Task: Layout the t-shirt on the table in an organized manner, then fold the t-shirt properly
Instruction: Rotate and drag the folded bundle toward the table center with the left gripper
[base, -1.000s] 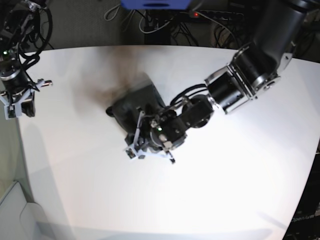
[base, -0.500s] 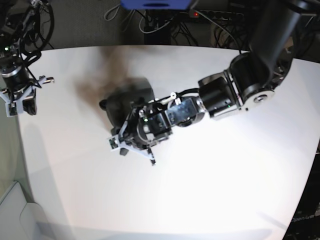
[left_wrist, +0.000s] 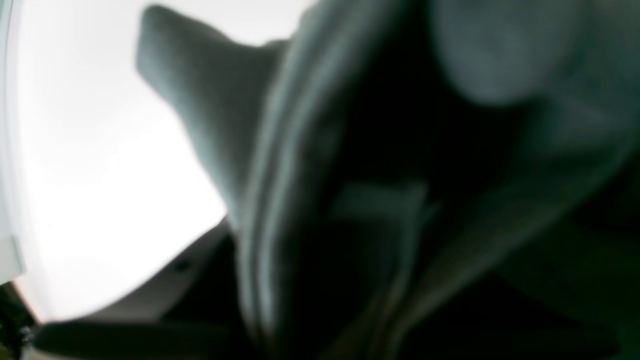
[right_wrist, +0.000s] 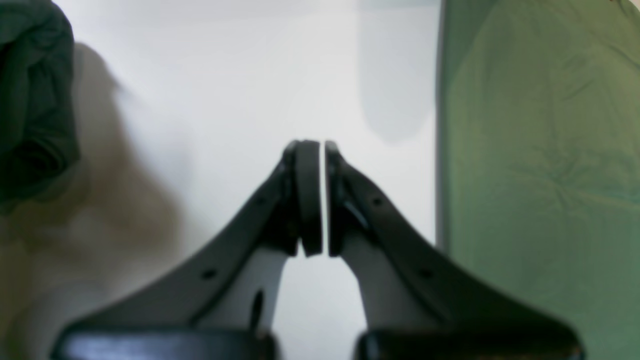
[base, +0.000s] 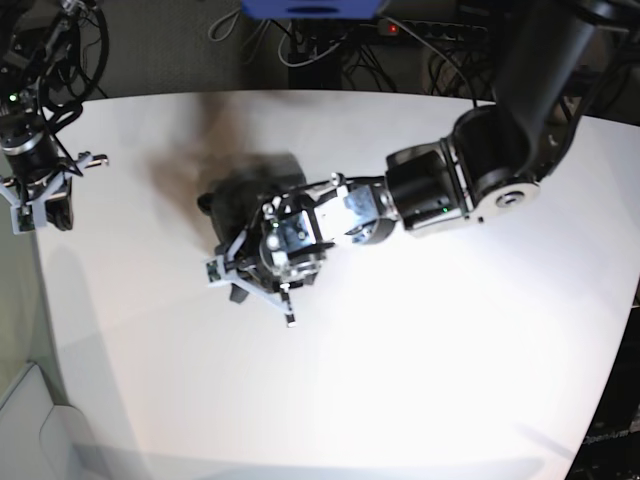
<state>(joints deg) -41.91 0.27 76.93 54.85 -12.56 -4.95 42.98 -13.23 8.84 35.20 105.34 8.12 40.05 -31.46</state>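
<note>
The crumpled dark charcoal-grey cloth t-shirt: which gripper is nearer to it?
Left. The left gripper is right at the dark charcoal-grey cloth t-shirt, fabric filling its wrist view. The right gripper is shut and empty near the white table's far edge.

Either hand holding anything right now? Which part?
Left hand appears closed on the bunched t-shirt; which part cannot be told, the wrist view is blurred. Right hand is shut and empty.

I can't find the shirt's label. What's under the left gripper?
The bunched t-shirt on the table, under the left gripper. The label is hidden.
</note>
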